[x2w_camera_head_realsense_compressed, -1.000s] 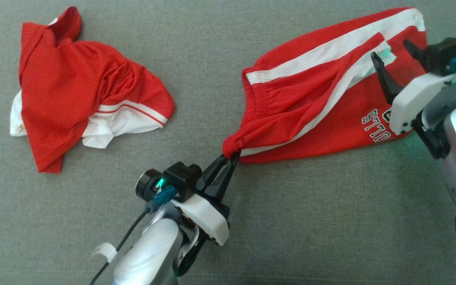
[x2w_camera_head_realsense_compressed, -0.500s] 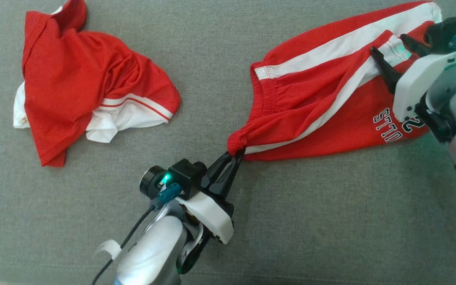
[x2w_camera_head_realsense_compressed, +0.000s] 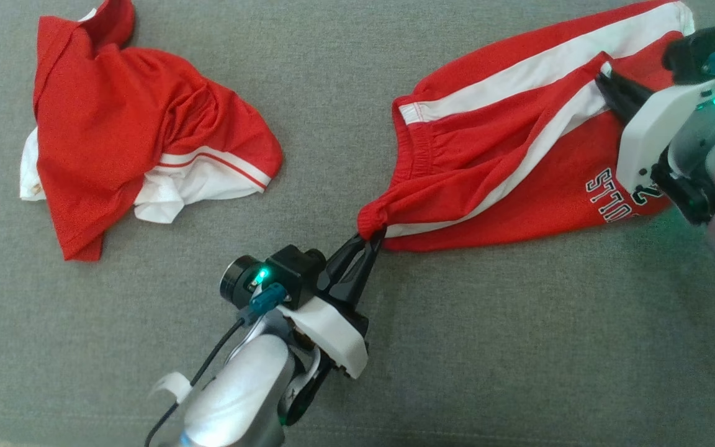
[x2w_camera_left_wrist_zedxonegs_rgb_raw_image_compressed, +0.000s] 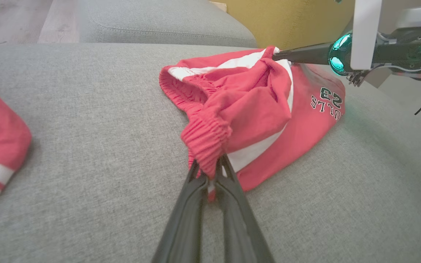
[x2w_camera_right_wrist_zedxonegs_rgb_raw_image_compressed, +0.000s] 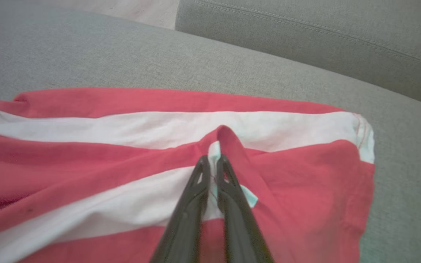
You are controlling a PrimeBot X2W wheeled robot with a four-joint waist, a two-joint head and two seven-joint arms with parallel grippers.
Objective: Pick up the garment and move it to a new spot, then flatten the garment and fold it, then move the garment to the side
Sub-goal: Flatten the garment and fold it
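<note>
The red shorts [x2w_camera_head_realsense_compressed: 506,167] lie on the grey couch seat [x2w_camera_head_realsense_compressed: 519,347], in the right half of the head view. The left claw [x2w_camera_head_realsense_compressed: 371,241] is pinched tight on the bunched waistband [x2w_camera_head_realsense_compressed: 375,218], at the lower left tip of the shorts. The right claw [x2w_camera_head_realsense_compressed: 604,76], at the upper right, is closing on a fold near the leg end. A red and white top [x2w_camera_head_realsense_compressed: 121,136] sits crumpled at the upper left, well apart from the shorts.

The head view gives the whole shape. The shorts are long and partly flat, with two white stripes running slantwise and dark letters [x2w_camera_head_realsense_compressed: 609,198] at the right.

The left wrist view adds close-up detail. The waistband is stretchy and crinkly, and it pokes up from between the thin dark fingers [x2w_camera_left_wrist_zedxonegs_rgb_raw_image_compressed: 192,204]. A back cushion [x2w_camera_left_wrist_zedxonegs_rgb_raw_image_compressed: 166,18] and a wood floor [x2w_camera_left_wrist_zedxonegs_rgb_raw_image_compressed: 13,18] show at the top.

The right wrist view goes closest. A small peak of cloth stands up at the fingertips [x2w_camera_right_wrist_zedxonegs_rgb_raw_image_compressed: 203,162], which almost touch. The cloth looks soft and smooth. The couch looks rough and woven.
</note>
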